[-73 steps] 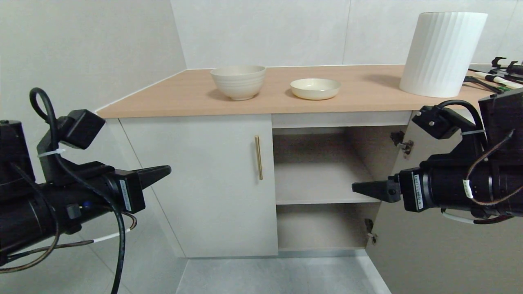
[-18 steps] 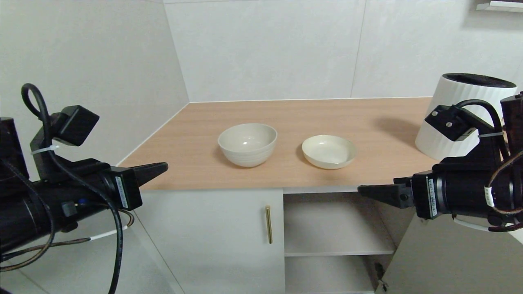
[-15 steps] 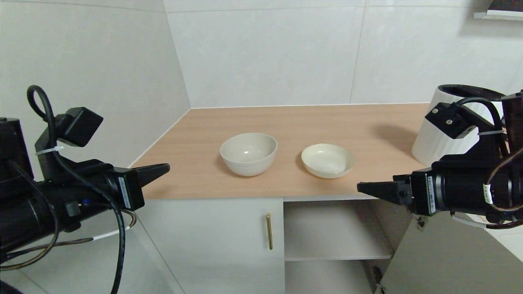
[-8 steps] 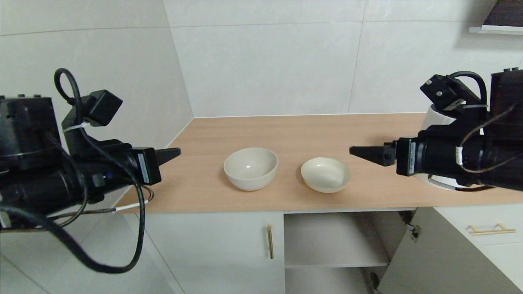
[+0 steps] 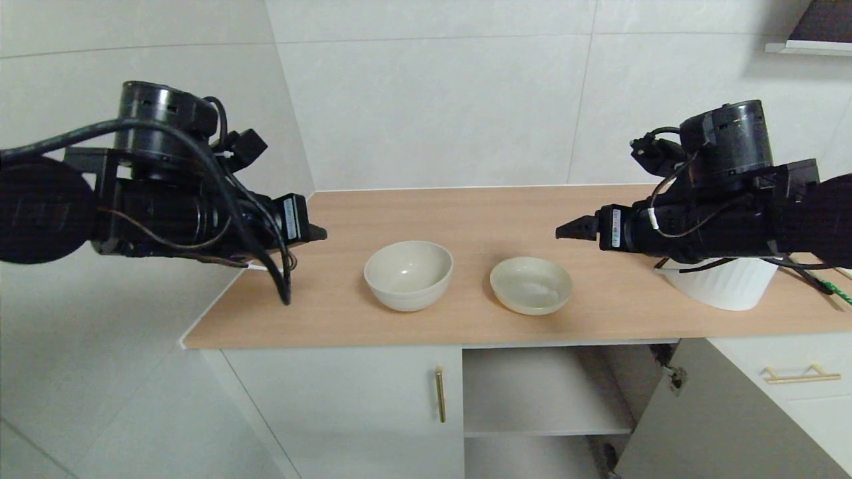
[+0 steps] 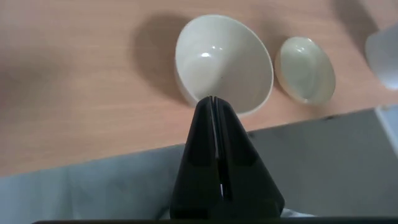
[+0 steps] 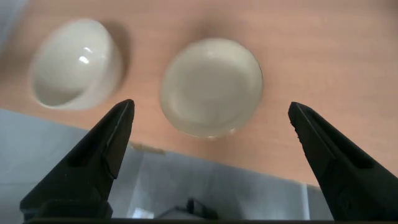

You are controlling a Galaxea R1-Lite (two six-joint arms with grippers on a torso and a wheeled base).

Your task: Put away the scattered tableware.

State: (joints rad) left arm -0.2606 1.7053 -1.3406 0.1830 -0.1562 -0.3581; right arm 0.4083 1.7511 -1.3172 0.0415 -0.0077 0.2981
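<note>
**Left gripper** (image 6: 211,102): the fingers are pressed flat together. The gripper hangs above the left end of the countertop (image 5: 479,213), off the surface. In the head view the deep bowl (image 5: 408,274) lies at 4 o'clock from the tip, near it but apart.

**Right gripper** (image 7: 209,106): the fingers (image 7: 109,146) are spread wide. The gripper is held above the right part of the countertop. In the head view the shallow dish (image 5: 530,285) lies at 8 o'clock from the tip. In the right wrist view the dish sits on the counter between the two spread fingers, apart from both.

**Tableware**: the bowl and the dish both stand upright on the countertop near its front edge. The dish is at 3 o'clock of the bowl, just beside it and not touching.

**Surroundings**: a white ribbed container (image 5: 715,289) stands on the counter at 3 o'clock of the dish, partly hidden by the right arm. Under the counter the left cabinet door (image 5: 346,399) is shut and carries a brass handle (image 5: 439,395). The right cabinet door (image 5: 672,432) stands open. It exposes a shelf (image 5: 539,412) at 6 o'clock of the dish.
</note>
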